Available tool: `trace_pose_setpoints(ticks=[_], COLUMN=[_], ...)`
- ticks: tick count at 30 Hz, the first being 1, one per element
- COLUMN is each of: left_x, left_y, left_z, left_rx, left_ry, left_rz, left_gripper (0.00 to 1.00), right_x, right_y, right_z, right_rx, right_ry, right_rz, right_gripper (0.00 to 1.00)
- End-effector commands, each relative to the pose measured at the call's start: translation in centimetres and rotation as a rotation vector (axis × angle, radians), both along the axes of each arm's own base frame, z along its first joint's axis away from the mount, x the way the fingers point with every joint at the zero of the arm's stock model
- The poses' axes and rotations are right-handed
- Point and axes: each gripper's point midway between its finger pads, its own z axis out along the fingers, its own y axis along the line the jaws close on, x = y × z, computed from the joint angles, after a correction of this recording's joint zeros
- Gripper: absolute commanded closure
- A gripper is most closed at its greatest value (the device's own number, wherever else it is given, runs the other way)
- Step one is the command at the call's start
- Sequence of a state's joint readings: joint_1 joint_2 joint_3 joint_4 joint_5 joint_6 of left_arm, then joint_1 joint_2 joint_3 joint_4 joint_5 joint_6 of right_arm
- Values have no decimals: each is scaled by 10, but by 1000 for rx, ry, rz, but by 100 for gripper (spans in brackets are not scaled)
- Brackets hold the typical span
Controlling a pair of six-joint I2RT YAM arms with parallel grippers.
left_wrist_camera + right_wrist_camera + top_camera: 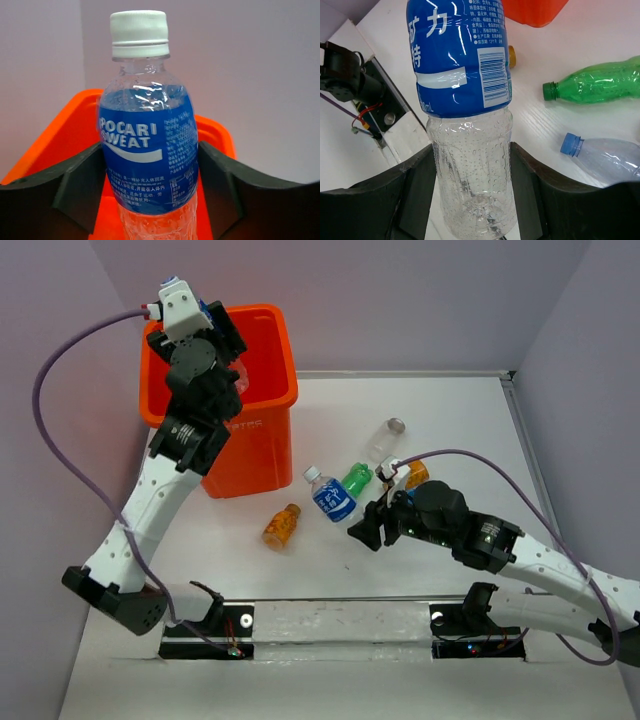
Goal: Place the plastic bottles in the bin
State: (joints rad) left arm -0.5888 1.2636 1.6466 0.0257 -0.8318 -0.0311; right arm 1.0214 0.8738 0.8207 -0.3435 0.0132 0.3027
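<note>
The left arm is raised, its left claw point(150, 192) letting go of a clear white-capped plastic bottle point(147, 150) upright over the tall orange plastic bin point(262, 455) — its blue label reads "POCARI SWEAT". The right arm lies low over the white bench point(450, 420), its right claw point(472, 197) clamping the base of a second clear blue-labelled bottle point(460, 65).

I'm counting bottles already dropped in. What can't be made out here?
Inside of the bin: top view, the left arm covers most of the opening; left wrist view, the bottle in the left gripper blocks it.
One orange bottle: top view, partly behind the right arm.
Clear bottle: right wrist view, cut off by the edge.
</note>
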Motion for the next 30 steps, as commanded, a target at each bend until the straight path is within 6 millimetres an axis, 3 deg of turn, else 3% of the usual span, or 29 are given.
trace_pose_setpoints(ticks=[1,2,4,8,11,12,13,14,16,17,18,19,20,21,22,23,24,25,27,28,29,30], left_x=[23,27,35,34,17,21,-3,-14,-38,-49,-63,-70,-80,-93,-102,-113,-119,-133,-142,-148,-150,-152], left_y=[44,53,52,35,17,6,7,-10,-19,-28,-28,-29,-33,-31,-34,-38,-42,-47,-54,-61,-65,-71], left_z=[18,21,32,45,35,6,9,3,-39,-52,-84,-100,-123,-146,-161,-176,-200,-207,-231,-255,-268,-289], left_rx=[7,-24,-41,-51,-86,-105,-121,-114,-145,-140,-136,-137,-135,-137,-145,-169,-182,-200,-241,-274,-276,-310], left_ry=[-29,-43,-66,-74,-63,-8,-33,-32,18,43,116,154,225,269,307,351,403,406,462,517,542,582], left_rz=[134,146,118,-5,-151,-203,-251,-368,-458,-524,-544,-561,-595,-607,-634,-666,-693,-744,-784,-820,-839,-863], left_gripper=[16,11,1,1,1,1,1,1,1,1,1,1,1,1,1,1,1,1,1,1,1,1], right_x=[-6,-7,-12,-17,-7,-1,8,14,33,43,56,65,72,87,94,99,109,125,143,154,158,162], right_y=[18,20,26,30,29,32,31,31,37,34,45,49,48,69,75,75,79,99,108,122,131,127], right_z=[51,55,70,99,134,142,160,178,192,221,221,232,262,253,261,293,300,291,302,317,321,349], right_rx=[118,126,161,221,278,285,324,353,358,390,368,372,391,351,353,393,396,372,387,427,440,489], right_ry=[-52,-55,-62,-100,-169,-186,-230,-271,-310,-380,-402,-438,-500,-496,-515,-563,-577,-573,-596,-628,-640,-683], right_rz=[79,90,131,167,128,106,62,38,-31,-78,-96,-123,-139,-135,-137,-147,-160,-152,-152,-142,-133,-142], right_gripper=[63,63,63,64,64,65,65,66,66,67,67,67,67,67,67,67,67,67,67,67,67,67])
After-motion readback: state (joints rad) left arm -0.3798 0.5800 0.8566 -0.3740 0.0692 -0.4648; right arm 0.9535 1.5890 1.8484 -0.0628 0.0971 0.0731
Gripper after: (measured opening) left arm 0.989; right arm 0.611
